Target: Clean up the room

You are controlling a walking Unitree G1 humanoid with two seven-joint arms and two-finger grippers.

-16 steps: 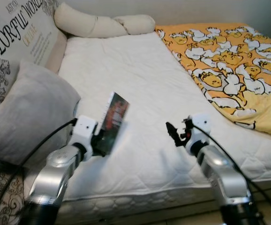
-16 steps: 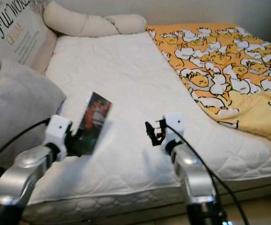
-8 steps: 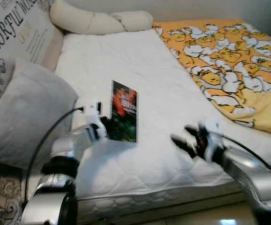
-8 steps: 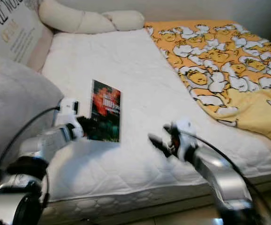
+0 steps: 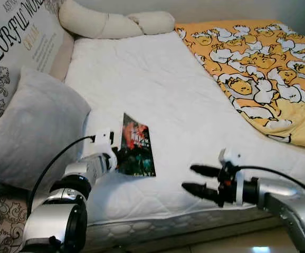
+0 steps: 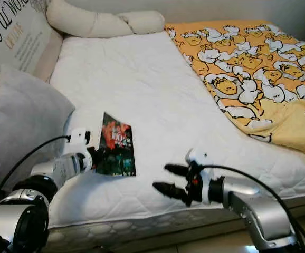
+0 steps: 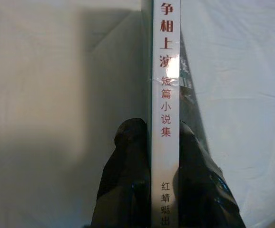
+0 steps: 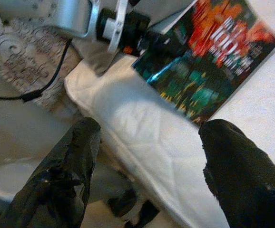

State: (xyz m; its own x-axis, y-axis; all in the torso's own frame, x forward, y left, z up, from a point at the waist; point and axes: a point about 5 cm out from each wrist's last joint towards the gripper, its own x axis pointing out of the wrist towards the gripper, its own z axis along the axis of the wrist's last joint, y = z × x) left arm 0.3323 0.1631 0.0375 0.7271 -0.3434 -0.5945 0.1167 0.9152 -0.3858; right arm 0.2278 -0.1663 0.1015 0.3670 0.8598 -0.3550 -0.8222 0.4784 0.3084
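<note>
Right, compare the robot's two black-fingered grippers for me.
The left gripper is shut on the dark, red-lettered book by its spine; the right gripper is open and holds nothing. The left is beside the grey pillow; the right hovers at the white quilted mattress's front edge. Both have two long black fingers.

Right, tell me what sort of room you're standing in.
Most likely a bedroom. A bare white quilted mattress lies in front, with a grey pillow at its left side, a cream bolster at the far end, and an orange cartoon-print blanket on the right.
</note>
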